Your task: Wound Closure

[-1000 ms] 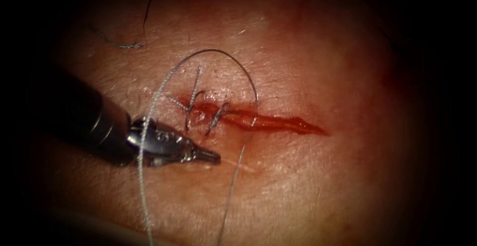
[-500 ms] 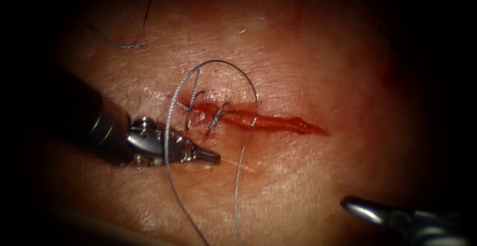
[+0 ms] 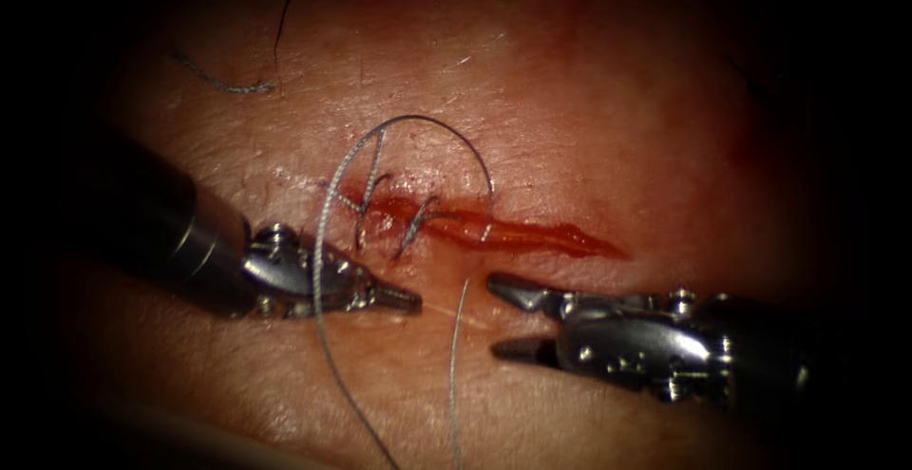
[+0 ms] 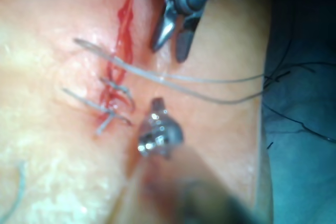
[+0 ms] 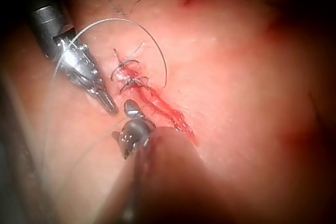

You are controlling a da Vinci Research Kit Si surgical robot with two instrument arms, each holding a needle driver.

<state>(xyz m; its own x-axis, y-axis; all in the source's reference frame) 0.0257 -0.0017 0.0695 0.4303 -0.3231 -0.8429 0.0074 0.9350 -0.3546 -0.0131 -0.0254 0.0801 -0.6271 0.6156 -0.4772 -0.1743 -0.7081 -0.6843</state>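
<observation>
Advancing from the tissue's [image 3: 589, 109] right edge, the right claw [image 3: 508, 318] now gapes empty just right of the thread [image 3: 456, 356] below the cut [image 3: 532, 235]; the left claw [image 3: 404, 297], closed, grips nothing discernible; needle not identifiable.

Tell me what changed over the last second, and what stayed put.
The right tool came in from the lower right and now lies below the cut with its jaws open around nothing, close to the thread strand. The thread loop shrank and shifted toward the cut earlier in that second. The left tool stayed in place, jaws shut, with the thread lying across it. The two finished stitches are unchanged.
</observation>
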